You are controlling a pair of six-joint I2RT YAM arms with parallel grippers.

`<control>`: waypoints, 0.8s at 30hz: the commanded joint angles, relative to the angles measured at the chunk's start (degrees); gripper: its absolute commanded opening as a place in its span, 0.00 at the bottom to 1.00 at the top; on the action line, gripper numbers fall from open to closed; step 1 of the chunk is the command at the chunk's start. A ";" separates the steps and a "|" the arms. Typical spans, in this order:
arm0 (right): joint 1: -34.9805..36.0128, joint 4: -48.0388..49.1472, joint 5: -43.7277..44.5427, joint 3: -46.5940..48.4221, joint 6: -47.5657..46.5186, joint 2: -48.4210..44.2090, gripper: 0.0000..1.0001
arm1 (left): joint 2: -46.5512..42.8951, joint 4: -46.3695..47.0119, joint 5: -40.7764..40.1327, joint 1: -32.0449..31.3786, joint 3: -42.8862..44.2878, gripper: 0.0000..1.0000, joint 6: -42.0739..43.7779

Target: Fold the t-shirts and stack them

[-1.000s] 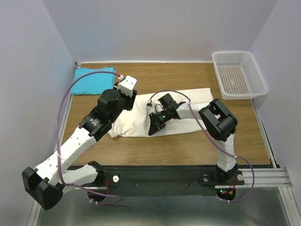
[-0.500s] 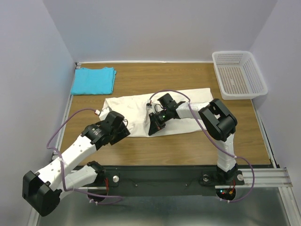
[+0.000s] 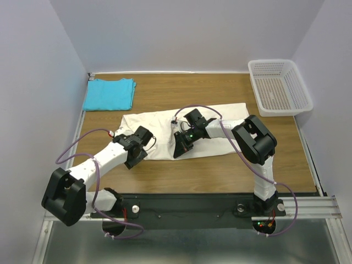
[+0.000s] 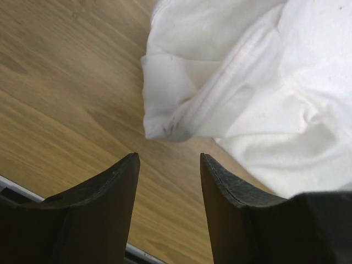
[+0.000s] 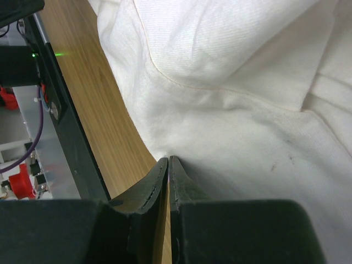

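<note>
The large cream-white t-shirt (image 3: 159,127) lies crumpled across the middle of the wooden table. The turquoise t-shirt (image 3: 110,94) lies folded at the far left corner. My left gripper (image 3: 133,159) is open and empty, low over bare wood at the white shirt's near-left corner. In the left wrist view its jaws (image 4: 169,157) stand apart, just short of a bunched fold of the shirt (image 4: 264,82). My right gripper (image 3: 179,151) is shut on the white shirt's near edge. The right wrist view shows the gripper (image 5: 168,159) closed at the hem of the shirt (image 5: 231,66).
A white plastic mesh basket (image 3: 279,88) stands at the far right corner. The black base rail (image 3: 187,206) runs along the table's near edge. Grey walls close in the left, back and right sides.
My left arm has swung back from over the white shirt's left part and come down by its near-left corner. That end of the shirt now lies flatter. The right arm has not moved.
</note>
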 commanded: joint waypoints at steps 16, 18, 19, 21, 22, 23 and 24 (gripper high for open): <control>0.54 -2.32 8.89 0.10 -3.02 3.10 0.11 | 2.16 3.78 -4.68 4.11 0.89 0.42 5.91; 0.54 -2.32 8.80 0.10 -3.10 3.10 0.11 | 1.63 4.13 -4.59 4.73 0.98 0.32 7.57; 0.54 -2.32 8.71 0.10 -3.10 3.19 0.11 | 1.54 4.39 -4.24 4.99 1.24 0.28 8.28; 0.54 -2.32 8.71 0.10 -3.10 3.19 0.11 | 1.28 4.31 -4.07 5.61 2.03 0.23 10.38; 0.54 -2.32 8.80 0.10 -3.02 3.19 0.11 | 1.19 4.39 -3.98 5.70 2.30 0.23 10.92; 0.54 -2.32 8.80 0.10 -3.02 3.19 0.11 | 0.93 4.22 -3.72 5.96 2.47 0.22 11.53; 0.54 -2.40 8.89 0.10 -3.02 3.10 0.11 | 0.66 4.48 -3.45 6.23 2.82 0.20 13.19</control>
